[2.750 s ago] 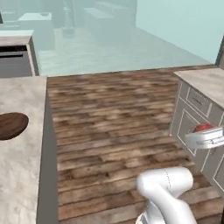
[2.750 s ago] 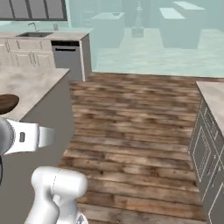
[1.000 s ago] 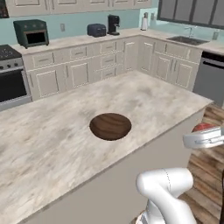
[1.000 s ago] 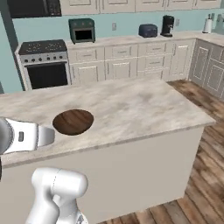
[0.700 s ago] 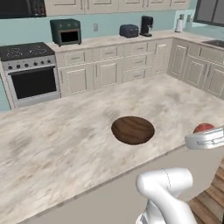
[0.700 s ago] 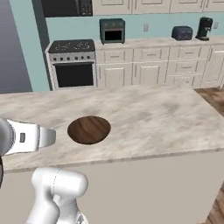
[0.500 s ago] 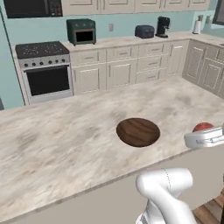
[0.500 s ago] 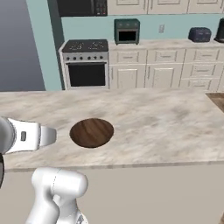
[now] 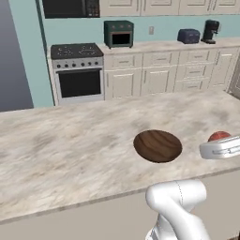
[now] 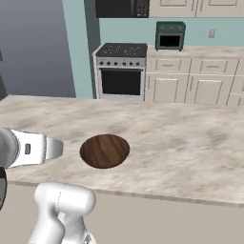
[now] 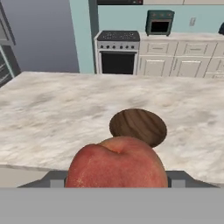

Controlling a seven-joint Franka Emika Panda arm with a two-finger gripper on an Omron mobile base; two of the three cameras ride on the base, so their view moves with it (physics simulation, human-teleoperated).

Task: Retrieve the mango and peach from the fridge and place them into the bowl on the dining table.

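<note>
My gripper is shut on the peach, a pinkish-red round fruit that looms large at the bottom of the hand view between the fingers. I hold it above the near edge of the dining table, a pale marbled slab. The dark brown bowl lies empty on the table, a little right of the gripper and beyond it; it sits just past the peach in the hand view and also shows from the right base. The mango is out of view.
Beyond the table stand a stove, white cabinets with a green toaster oven, a toaster and a coffee machine. The tall grey fridge rises at the far left. The table's near edge runs just ahead of the base.
The base has driven and turned: wooden floor gave way to the table, and stove and fridge side slid into view. The bowl now lies close ahead. The peach stays in the shut gripper.
</note>
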